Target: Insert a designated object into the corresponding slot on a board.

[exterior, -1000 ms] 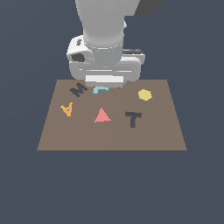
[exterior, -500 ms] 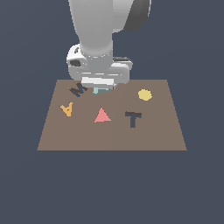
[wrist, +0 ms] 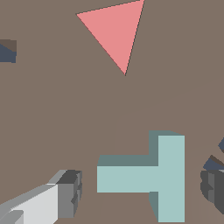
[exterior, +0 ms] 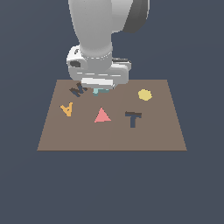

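Teal T block lying flat on the brown board, near the far edge, just beside the dark M-shaped recess; in the exterior view mostly hidden under the arm's hand, only a sliver of teal showing. Seen from the wrist, sitting between the two fingers, one light grey with a dark pad on one side, the other dark pad on the opposite side. Fingers spread apart, gap visible between the nearer pad and the stem end of the T; touching at the other pad cannot be told. Gripper lowered close over the block. Pink triangle near the board's middle, well apart from the T block; same triangle in the wrist view. Dark T-shaped slot just to the exterior view's right of the triangle, unfilled, well apart from the block. Orange letter A toward the exterior view's left. Yellow hexagon toward the far right corner.
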### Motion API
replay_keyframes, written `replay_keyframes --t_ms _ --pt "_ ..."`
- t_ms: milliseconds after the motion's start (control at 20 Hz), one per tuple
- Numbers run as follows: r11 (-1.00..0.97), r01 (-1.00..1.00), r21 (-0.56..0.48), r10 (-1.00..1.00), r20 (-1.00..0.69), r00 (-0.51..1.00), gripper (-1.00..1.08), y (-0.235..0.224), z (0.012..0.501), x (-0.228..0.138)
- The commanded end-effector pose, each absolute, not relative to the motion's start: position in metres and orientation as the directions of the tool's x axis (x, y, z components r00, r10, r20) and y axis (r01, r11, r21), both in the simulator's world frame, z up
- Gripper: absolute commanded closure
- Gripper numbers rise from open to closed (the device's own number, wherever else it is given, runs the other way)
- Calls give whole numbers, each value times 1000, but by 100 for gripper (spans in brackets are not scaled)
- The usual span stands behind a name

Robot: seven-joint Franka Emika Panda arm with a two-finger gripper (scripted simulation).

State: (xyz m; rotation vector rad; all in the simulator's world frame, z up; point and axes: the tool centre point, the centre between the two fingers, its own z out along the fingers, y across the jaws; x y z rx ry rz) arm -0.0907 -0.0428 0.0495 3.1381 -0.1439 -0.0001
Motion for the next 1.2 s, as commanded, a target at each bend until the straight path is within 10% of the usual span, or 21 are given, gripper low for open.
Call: replay_keyframes --t_ms 0,450,500,1150 --pt "-996 -92 0 -92 0 996 -92 -43 48 -91" --pt "-996 -91 0 -91 0 996 -92 -42 30 -91" --pt "-996 -91 0 -91 0 996 108 -42 30 -91" --pt "-996 -93 0 -93 0 996 108 -42 31 -91"
